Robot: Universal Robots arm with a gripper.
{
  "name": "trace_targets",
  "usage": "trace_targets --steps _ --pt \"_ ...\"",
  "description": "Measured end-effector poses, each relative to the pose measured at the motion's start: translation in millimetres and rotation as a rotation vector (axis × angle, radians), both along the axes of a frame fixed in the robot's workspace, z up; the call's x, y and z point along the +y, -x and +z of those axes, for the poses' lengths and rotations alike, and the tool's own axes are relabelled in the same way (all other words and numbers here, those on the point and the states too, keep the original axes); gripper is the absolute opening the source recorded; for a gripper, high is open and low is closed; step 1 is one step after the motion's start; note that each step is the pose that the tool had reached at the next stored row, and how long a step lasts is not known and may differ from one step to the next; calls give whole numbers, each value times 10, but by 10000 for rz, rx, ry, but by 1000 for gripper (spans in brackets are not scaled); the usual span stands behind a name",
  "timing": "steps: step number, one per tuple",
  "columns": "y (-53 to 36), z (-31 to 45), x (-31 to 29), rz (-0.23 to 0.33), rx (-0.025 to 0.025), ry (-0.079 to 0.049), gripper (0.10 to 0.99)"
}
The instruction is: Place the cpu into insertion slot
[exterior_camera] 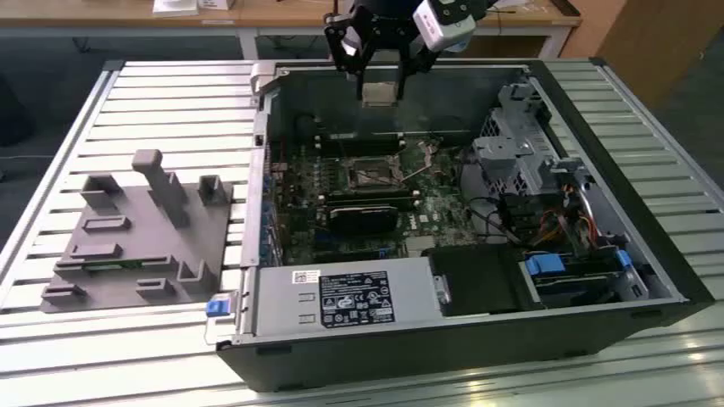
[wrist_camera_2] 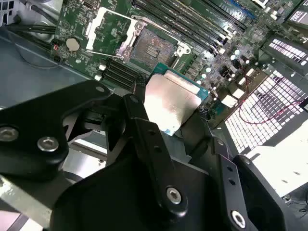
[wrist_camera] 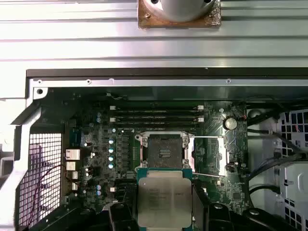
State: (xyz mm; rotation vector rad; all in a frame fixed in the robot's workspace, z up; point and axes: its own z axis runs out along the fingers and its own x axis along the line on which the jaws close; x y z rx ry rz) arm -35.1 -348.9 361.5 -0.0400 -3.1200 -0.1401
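Exterior view, reading from its left to its right.

- Grey moulded plastic fixture block [exterior_camera: 134,231] sits on the silver slatted metal table [exterior_camera: 68,127], well apart from the work.
- Black open-sided computer case [exterior_camera: 453,343] lies on its side just beside the block, with the green motherboard [exterior_camera: 436,212] facing up.
- Black gripper [exterior_camera: 381,83] hangs over the far part of the case opening. Its jaws are pinched on the small flat square cpu [exterior_camera: 379,92] with the dull silvery metal face. The chip is held level, face up and clear of the board, touching nothing but the fingers [wrist_camera_2: 144,130].
- Small square dark-framed insertion slot [exterior_camera: 371,172] sits on the board beneath, unfilled.
- Grey metal drive cage [exterior_camera: 515,153] stands at the case's far right, away from the chip.

Key relation: from the held chip the slot lies downward and, in the exterior view, somewhat toward the camera. Open air separates them, so chip and slot are well apart, not yet aligned one over the other.

Both wrist views:
- The cpu [wrist_camera: 162,197] [wrist_camera_2: 173,103] is clamped by two opposite edges.
- The insertion slot [wrist_camera: 165,151] [wrist_camera_2: 151,48] shows beyond its leading edge.
- The thin metal bracket [wrist_camera: 209,154] is swung aside and the contact bed is exposed.

First wrist view: chip edges run about parallel to the slot frame. The chip is near square, so there is no long axis to note. Judgement: in-plane rotation looks close, but lateral offset and height remain.
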Motion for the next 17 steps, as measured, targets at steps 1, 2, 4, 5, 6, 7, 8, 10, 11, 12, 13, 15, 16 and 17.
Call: trace_targets --steps 1,2,4,5,6,7,8,10,11,12,13,15,16,17 --pt "0 0 0 0 0 0 541" --pt "0 0 0 0 0 0 541" --pt "0 0 0 -1 0 0 541" --pt "0 0 0 -7 1 0 541" --pt "0 0 0 -23 0 0 541" --pt "0 0 0 -54 0 0 541" --pt "0 0 0 -102 0 0 541" --pt "0 0 0 -244 0 6 541" --pt "0 0 0 -349 0 12 541" --pt "0 -1 0 -477 0 17 541" --pt "0 -1 0 -609 0 23 541" --pt "0 -2 0 -868 0 30 541" --pt "0 -2 0 -999 1 33 541" --pt "0 -3 0 -1115 0 37 541"
